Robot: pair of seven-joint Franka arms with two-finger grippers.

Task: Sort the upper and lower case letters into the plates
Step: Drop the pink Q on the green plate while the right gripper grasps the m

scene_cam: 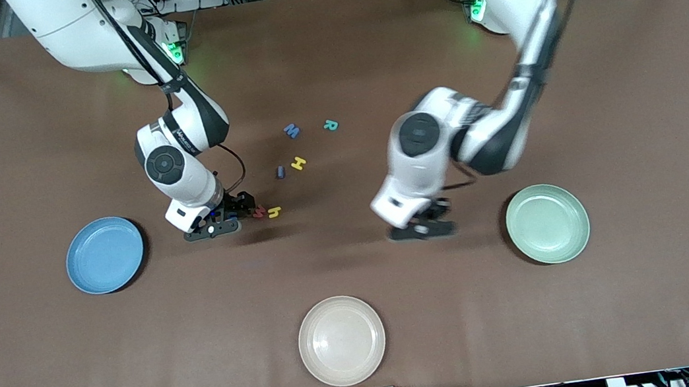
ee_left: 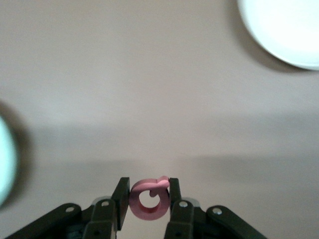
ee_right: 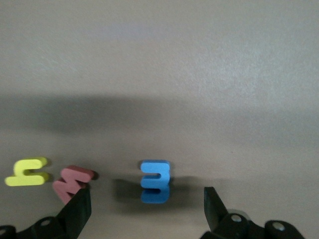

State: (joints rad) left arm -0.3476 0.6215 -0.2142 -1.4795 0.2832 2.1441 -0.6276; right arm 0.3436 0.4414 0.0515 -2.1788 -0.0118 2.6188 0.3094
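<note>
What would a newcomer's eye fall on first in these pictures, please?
Probably the left pincer, shut on a pink letter above bare table between the mint green plate and the cream plate. Next, the right pincer, open around a blue letter, beside a red letter and a yellow one, near the light blue plate.

A pink letter (ee_left: 149, 200), a light blue plate (scene_cam: 104, 255), a mint green plate (scene_cam: 547, 223), a cream plate (scene_cam: 342, 340), a brown table (scene_cam: 640, 114).
</note>
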